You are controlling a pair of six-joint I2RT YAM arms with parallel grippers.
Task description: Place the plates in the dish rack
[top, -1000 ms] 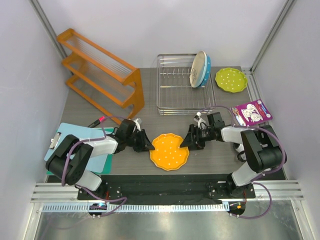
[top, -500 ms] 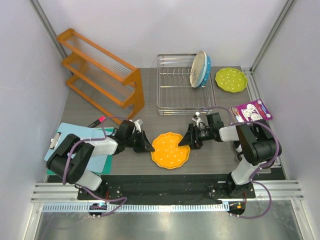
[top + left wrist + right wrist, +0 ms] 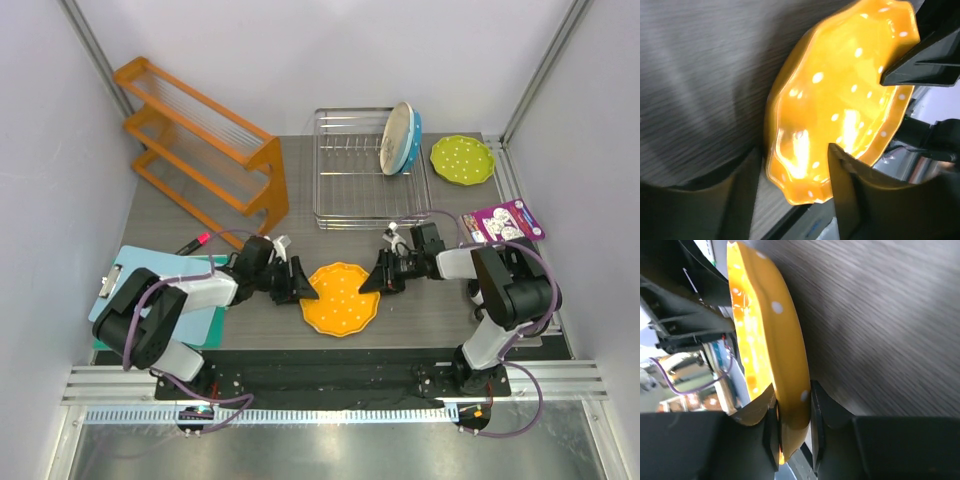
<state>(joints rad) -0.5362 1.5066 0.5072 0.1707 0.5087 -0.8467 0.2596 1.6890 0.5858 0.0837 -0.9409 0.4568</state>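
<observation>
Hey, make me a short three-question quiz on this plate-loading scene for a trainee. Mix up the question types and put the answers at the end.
1. How many plates stand in the rectangular silver wire dish rack?
2. True or false: the lime-green dotted plate lies inside that rack.
3. Which plate does the right claw clamp by its rim?
A. the orange white-dotted scalloped plate
B. the blue scalloped plate
C. the cream plate

Key: 1. two; 2. false; 3. A

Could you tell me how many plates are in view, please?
4. The orange plate on the table in front; lime-green plate right of the dish rack; cream plate and blue plate leaning together inside it. None seems hidden.
</observation>
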